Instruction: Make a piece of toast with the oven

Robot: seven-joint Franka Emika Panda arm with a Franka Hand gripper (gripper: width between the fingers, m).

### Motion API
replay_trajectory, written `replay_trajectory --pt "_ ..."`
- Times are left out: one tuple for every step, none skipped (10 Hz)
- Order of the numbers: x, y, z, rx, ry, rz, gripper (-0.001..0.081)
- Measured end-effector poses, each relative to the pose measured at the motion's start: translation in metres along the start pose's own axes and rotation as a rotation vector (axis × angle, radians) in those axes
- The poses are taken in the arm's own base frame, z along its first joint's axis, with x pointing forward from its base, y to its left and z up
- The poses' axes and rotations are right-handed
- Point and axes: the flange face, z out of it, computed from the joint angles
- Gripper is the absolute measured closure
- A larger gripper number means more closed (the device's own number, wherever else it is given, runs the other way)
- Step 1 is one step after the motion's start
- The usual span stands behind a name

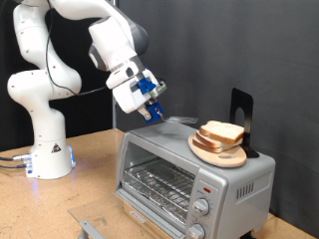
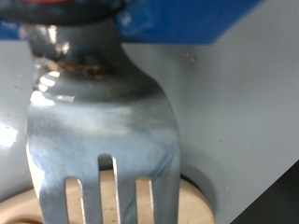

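Fingers [image 1: 152, 110] grip a fork [image 2: 103, 140], tines aimed toward the exterior view's right. Beyond them, well apart, the slices of bread top a wooden board [image 1: 217, 152] on the oven [image 1: 194, 179].

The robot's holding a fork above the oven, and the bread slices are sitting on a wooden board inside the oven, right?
Not quite: the bread slices sit on the wooden board on top of the oven, not inside, as the exterior view shows. The gripper does hold a fork above the oven.
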Motion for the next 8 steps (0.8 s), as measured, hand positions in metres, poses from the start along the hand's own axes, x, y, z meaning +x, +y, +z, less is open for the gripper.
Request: replay_trajectory --pt "0.005 0.005 -0.007 -0.002 -0.006 0.003 0.0367" --pt "0.011 0.009 -0.012 -0.015 -0.016 -0.003 0.0367" --pt "0.019 0.014 -0.017 -0.036 -0.016 -0.007 0.0367" --pt "0.027 0.017 -0.019 -0.062 -0.021 -0.012 0.0367" --pt "0.036 0.018 -0.020 -0.085 -0.021 -0.009 0.0367" --pt "0.046 0.019 -0.018 -0.101 -0.020 -0.005 0.0367" --pt "0.055 0.019 -0.015 -0.111 -0.020 -0.003 0.0367" --pt "0.063 0.020 -0.011 -0.117 -0.024 -0.004 0.0367"
